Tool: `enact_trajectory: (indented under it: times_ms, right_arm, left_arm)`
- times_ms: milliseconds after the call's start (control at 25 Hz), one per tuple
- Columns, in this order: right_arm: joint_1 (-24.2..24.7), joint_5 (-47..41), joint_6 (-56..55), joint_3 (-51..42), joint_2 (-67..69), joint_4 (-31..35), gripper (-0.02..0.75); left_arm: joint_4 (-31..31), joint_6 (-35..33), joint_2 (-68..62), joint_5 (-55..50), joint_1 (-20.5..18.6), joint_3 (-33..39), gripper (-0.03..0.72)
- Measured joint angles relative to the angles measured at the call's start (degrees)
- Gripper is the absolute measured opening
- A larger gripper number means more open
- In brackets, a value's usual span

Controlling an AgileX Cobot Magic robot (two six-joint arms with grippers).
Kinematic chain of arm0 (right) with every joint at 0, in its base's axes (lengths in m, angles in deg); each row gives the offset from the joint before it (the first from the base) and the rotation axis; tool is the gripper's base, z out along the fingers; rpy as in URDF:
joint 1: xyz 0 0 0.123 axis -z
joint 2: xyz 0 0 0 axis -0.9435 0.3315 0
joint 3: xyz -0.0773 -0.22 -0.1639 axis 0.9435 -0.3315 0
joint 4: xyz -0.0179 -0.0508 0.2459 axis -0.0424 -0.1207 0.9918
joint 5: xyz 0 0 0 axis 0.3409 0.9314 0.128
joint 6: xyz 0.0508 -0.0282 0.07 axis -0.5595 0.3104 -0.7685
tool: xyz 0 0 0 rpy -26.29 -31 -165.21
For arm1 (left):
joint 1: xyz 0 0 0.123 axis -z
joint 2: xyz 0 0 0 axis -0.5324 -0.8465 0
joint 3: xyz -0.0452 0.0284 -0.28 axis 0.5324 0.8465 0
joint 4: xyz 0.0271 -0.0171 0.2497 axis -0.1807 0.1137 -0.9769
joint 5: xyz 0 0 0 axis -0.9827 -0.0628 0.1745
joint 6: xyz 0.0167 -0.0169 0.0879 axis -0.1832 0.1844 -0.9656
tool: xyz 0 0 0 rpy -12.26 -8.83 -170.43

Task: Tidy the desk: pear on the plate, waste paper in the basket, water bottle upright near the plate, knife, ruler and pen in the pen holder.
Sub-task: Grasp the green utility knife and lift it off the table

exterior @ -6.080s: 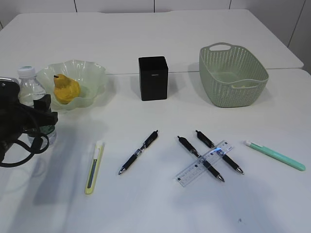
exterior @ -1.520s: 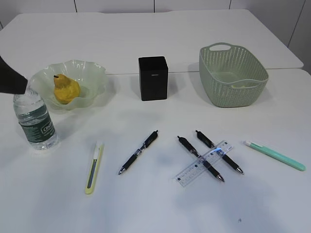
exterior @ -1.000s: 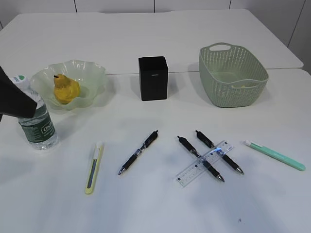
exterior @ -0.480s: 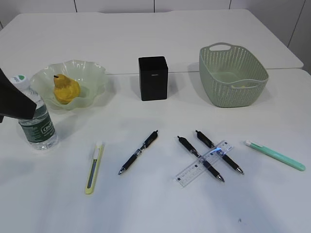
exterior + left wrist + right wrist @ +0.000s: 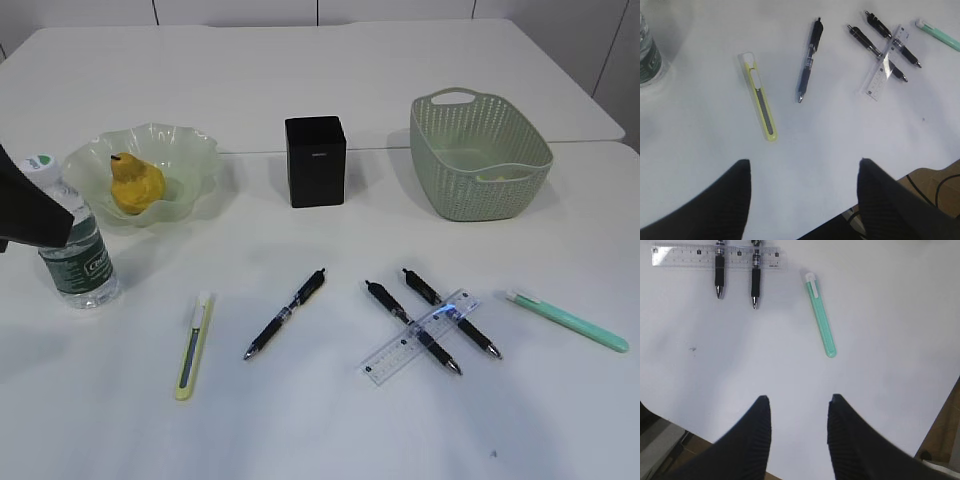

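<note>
The bottle (image 5: 70, 250) now stands up by the plate (image 5: 195, 150) and the left arm has let go and pulled away, its jaws wide and empty, so that job looks done (the pear (image 5: 135, 183) is on the plate too). The right jaws are partly open, holding nothing. Left on the desk (image 5: 320, 420): three pens (image 5: 287, 312), one ruler (image 5: 420, 337), two knives (image 5: 194, 344); the holder (image 5: 315, 161) and basket (image 5: 478, 155) wait behind.

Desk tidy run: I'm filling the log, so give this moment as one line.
pear on plate | bottle upright | left gripper open, empty | pens, ruler on table
</note>
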Motion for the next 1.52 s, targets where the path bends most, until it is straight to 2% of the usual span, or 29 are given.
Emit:
enact_trajectory:
  times_ms: [560,1240,1280,1520]
  right_arm:
    - [0.0,0.34,6.89,0.0,9.19,-0.12,0.314]
    - [0.0,5.54,12.05,0.0,18.01,-0.38,0.314]
    - [0.0,8.28,13.55,0.0,20.18,-0.86,0.314]
    - [0.0,12.4,13.81,0.12,23.98,-3.05,0.314]
  left_arm:
    - [0.0,0.0,0.0,-0.1,0.0,0.0,0.461]
    - [0.38,0.0,0.0,-0.1,0.0,0.0,0.456]
    - [0.48,0.0,0.0,-0.1,0.0,0.0,0.456]
    - [1.03,0.0,0.0,-0.1,0.0,0.0,0.456]
